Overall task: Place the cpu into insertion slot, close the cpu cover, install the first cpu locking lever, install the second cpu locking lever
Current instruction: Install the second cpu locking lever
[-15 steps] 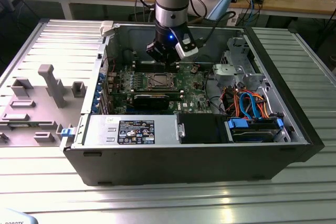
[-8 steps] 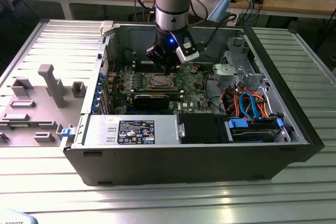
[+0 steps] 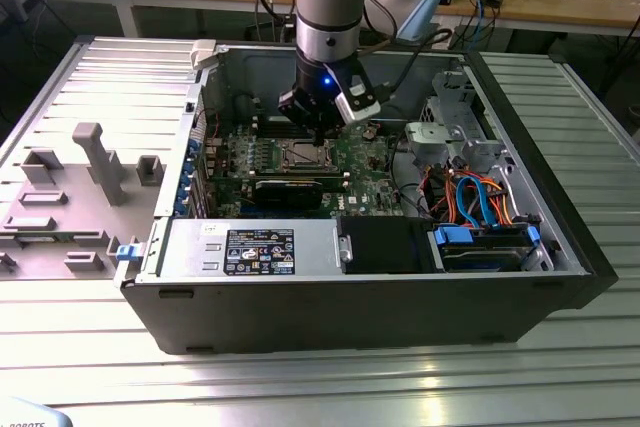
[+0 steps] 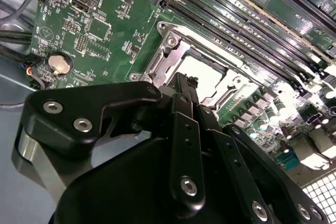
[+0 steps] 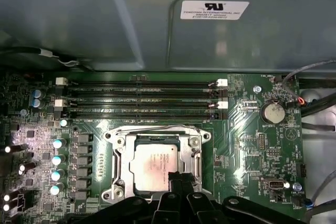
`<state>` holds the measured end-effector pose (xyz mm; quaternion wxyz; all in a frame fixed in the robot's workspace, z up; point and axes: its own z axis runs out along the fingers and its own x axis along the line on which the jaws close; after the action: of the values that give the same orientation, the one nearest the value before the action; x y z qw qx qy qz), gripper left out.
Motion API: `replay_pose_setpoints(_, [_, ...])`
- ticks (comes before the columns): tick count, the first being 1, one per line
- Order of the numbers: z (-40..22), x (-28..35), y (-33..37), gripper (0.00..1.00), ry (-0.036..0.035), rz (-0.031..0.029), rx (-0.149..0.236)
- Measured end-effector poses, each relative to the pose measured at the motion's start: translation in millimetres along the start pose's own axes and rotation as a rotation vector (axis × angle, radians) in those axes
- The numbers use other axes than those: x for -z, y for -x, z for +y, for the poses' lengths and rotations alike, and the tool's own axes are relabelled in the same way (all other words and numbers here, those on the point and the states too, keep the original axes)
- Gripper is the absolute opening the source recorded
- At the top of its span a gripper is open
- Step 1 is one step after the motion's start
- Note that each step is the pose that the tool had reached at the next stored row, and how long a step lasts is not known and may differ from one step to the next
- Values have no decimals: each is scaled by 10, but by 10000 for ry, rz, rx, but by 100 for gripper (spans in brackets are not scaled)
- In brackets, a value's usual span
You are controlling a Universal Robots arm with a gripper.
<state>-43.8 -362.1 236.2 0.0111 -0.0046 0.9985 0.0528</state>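
1. Sitting in the silver-rimmed square insertion slot (image 5: 156,162) on the green circuit board (image 5: 252,145), your flat silver-grey cpu (image 5: 153,163) is looking placed.
2. Lying closed around it, the thin silvery cpu cover (image 5: 195,167) is appearing done; levers I cannot judge.
3. Hovering at the cpu's edge, your black gripper (image 5: 177,181) is pinching together, holding nothing.

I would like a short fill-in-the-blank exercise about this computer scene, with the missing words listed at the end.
1. The cpu lies inside the insertion ____.
2. The cpu cover is a silvery metal ____ around the chip.
3. The gripper is right above the cpu's ____.
4. The coin battery sits on the ____ circuit board.

Missing words: slot; frame; edge; green
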Motion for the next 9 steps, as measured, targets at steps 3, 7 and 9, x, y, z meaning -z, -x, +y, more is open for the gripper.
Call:
replay_pose_setpoints(3, [3,24,1,11,-15,0,1])
replay_pose_setpoints(7, [-29,28,0,11,-14,2,-1])
replay_pose_setpoints(9, [-58,31,0,11,-14,2,0])
